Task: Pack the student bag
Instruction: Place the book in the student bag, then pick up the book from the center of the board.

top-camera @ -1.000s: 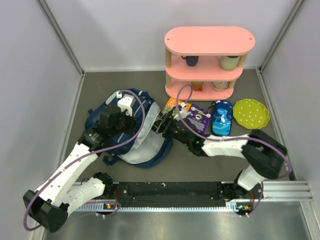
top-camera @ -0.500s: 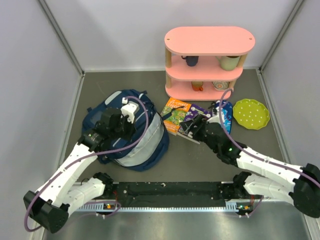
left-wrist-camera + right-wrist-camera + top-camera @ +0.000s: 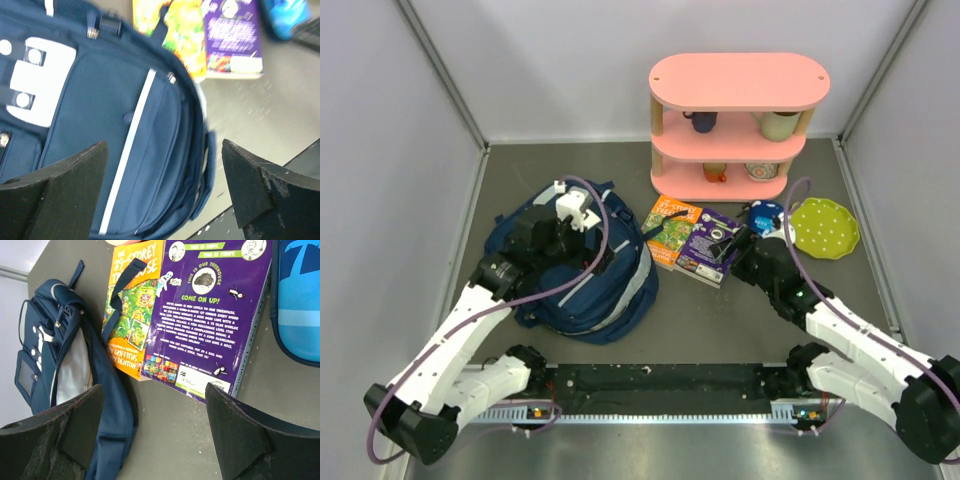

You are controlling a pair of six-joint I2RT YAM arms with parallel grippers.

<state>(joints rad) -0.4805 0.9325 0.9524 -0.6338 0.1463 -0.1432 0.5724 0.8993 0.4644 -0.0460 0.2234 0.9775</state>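
The student bag lies flat at left centre, navy with white patches and a thin white stripe. My left gripper hovers over it, jaws wide open and empty. Just right of the bag, an orange book and a purple book lie side by side on the table, with a bag strap across the orange one. My right gripper is open above the purple book's near edge, holding nothing. A strip of light lining shows at the bag's mouth.
A blue pencil case lies right of the books, with a green dotted plate beyond it. Behind them stands a pink shelf holding cups and bowls. Grey walls enclose the table on three sides.
My left gripper has opened and let go of the bag's flap, which dropped nearly shut. My right arm drew back to the right, leaving both books on the table beside the bag.
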